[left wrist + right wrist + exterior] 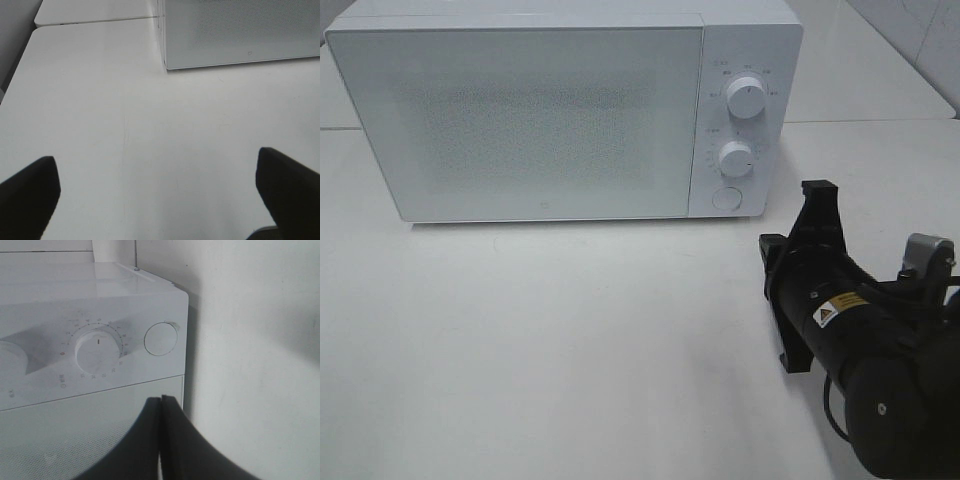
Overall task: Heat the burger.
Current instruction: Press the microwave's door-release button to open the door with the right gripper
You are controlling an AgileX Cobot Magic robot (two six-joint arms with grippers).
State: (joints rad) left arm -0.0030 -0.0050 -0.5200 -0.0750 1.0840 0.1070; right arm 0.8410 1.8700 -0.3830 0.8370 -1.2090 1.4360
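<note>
Cannot spot the burger in any view; may sit behind the shut frosted door of the microwave (520, 110), though impossible to tell. Holds the right gripper (161, 400) pinched together on nothing, near the round button (161, 338) but apart from it, and the left gripper (156, 160) spread wide over the bare desk (150, 100). Risks slipping off the button's edge or bumping the timer dial (97, 347) beside it with an off-centre push, or running an empty oven.
</note>
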